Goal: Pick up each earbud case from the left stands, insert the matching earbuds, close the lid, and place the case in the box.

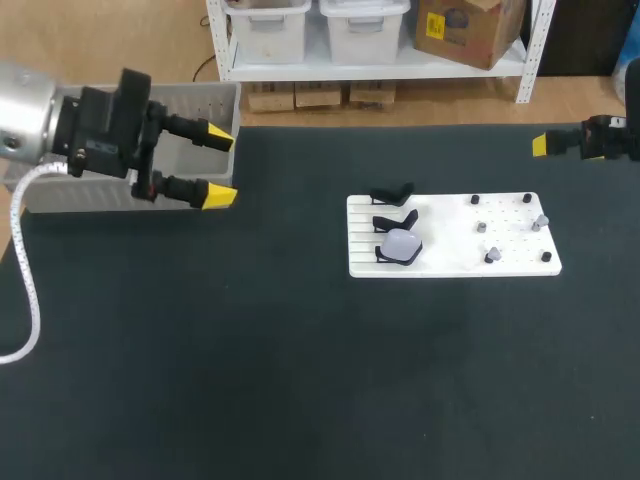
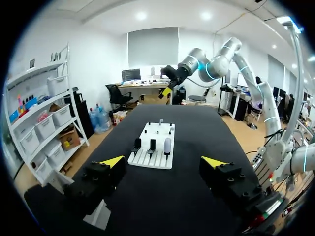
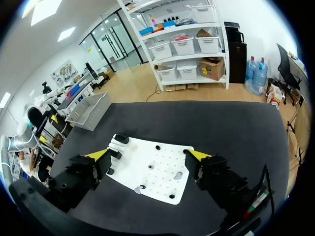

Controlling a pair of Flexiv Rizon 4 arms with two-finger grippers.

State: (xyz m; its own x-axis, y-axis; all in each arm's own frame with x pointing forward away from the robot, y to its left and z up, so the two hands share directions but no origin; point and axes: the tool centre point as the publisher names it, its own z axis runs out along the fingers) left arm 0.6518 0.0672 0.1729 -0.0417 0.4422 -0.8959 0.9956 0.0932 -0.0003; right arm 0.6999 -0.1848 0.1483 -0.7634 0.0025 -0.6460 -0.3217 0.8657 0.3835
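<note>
Head view, read as a clock face with 12 o'clock away from me. Nearest, the black table [image 1: 300, 400] bears at its middle a white board [image 1: 455, 262]. At the board's 9 o'clock end stand three black stands in a row. The nearest stand [image 1: 385, 256] carries the pale earbud case [image 1: 402, 243], lid shut; any marking on it is too small to tell. The two bare stands [image 1: 392, 207] lie beyond it toward 12 o'clock. On the board's 3 o'clock half, small grey earbuds [image 1: 491, 256] sit among black pegs [image 1: 475, 200]. My left gripper [image 1: 217, 166] hangs above the table well apart from the board, at its 9 o'clock. The arm lies level and the fingers point toward 3 o'clock. The fingers are spread wide and grasp nothing, as the left wrist view confirms, where the board lies ahead of them. A white cable [image 1: 25, 290] loops down from this arm. My right gripper [image 3: 148, 156] is at the table's far 3 o'clock edge, aimed toward 9 o'clock. Its fingers are likewise wide apart and grasp nothing, with the board ahead of and under them. Farthest, the grey box [image 1: 200, 100] sits at the table's 10 o'clock corner, just behind my left gripper.
</note>
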